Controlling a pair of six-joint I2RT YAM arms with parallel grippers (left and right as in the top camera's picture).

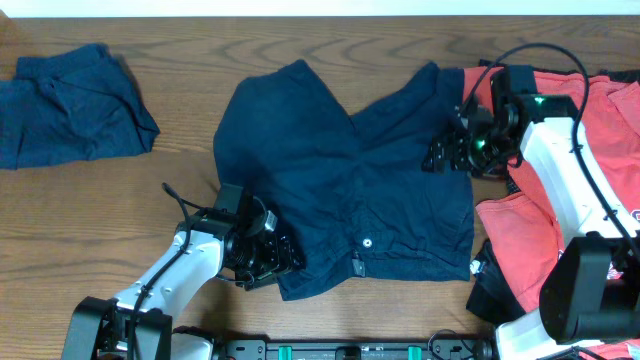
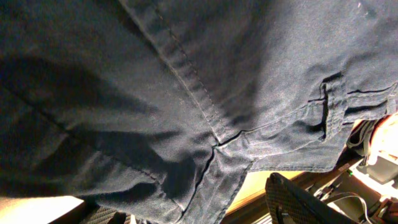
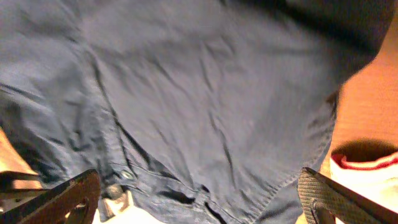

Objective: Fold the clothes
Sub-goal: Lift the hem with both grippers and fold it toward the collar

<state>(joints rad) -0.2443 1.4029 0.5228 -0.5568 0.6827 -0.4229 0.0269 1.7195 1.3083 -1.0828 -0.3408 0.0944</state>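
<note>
A dark navy garment (image 1: 330, 170) lies spread in the middle of the table, with a waistband, a button and belt loops along its front edge. My left gripper (image 1: 268, 256) is at its front left corner; in the left wrist view the jaws (image 2: 186, 199) are wide apart with navy cloth (image 2: 186, 93) between them. My right gripper (image 1: 450, 150) is at the garment's right edge; its jaws (image 3: 199, 180) are wide open over the navy cloth (image 3: 205, 93). A second navy garment (image 1: 70, 105) lies crumpled at the far left. Coral-red clothes (image 1: 600, 110) lie at the right.
The wooden table (image 1: 80, 230) shows bare at the front left and along the back. More coral-red cloth (image 1: 525, 240) lies beside the right arm's base. A black rail (image 1: 350, 350) runs along the front edge.
</note>
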